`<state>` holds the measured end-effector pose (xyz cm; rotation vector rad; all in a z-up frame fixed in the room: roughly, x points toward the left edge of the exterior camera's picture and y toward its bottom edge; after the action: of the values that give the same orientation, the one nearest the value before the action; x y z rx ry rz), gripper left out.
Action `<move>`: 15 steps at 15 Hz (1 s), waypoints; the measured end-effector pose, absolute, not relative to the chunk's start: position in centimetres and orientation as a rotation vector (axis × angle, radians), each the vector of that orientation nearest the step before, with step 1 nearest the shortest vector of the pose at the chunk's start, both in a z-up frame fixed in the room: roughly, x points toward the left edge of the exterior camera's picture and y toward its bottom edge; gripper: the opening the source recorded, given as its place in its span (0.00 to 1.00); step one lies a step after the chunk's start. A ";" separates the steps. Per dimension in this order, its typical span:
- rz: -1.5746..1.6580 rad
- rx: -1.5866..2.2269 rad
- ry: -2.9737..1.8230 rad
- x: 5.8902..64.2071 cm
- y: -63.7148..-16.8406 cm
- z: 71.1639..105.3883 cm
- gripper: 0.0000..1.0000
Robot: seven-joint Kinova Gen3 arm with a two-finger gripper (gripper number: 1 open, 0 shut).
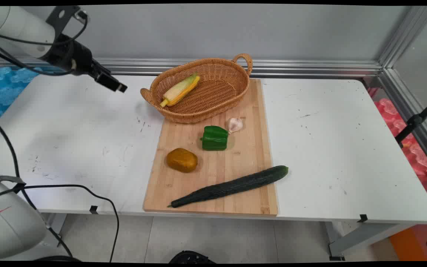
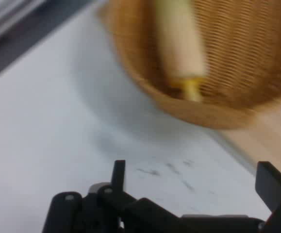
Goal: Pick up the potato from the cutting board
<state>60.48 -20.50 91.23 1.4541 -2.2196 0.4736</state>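
My gripper hangs above the table at the upper left, left of the wicker basket, open and holding nothing. In the hand view the gripper shows both fingers spread wide over bare white table, the basket just ahead. A corn cob lies inside the basket, and it appears blurred as the corn cob in the hand view. The basket stands on the far end of a wooden cutting board. On the board lie a green pepper, a garlic bulb, a brown potato and a long cucumber.
The white table stretches right of the board. An aluminium rail runs along the back wall and right side. Black cables hang over the table's near left edge. A black stand leg leans at the far right.
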 end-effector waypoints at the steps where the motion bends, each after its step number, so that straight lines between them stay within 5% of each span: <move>1: 0.444 1.411 -2.249 60.0 -20.2 91.3 1.00; 15: 0.130 0.649 -2.583 51.6 -19.0 90.3 1.00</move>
<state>51.58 -19.05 90.34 0.6487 -2.5829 0.1299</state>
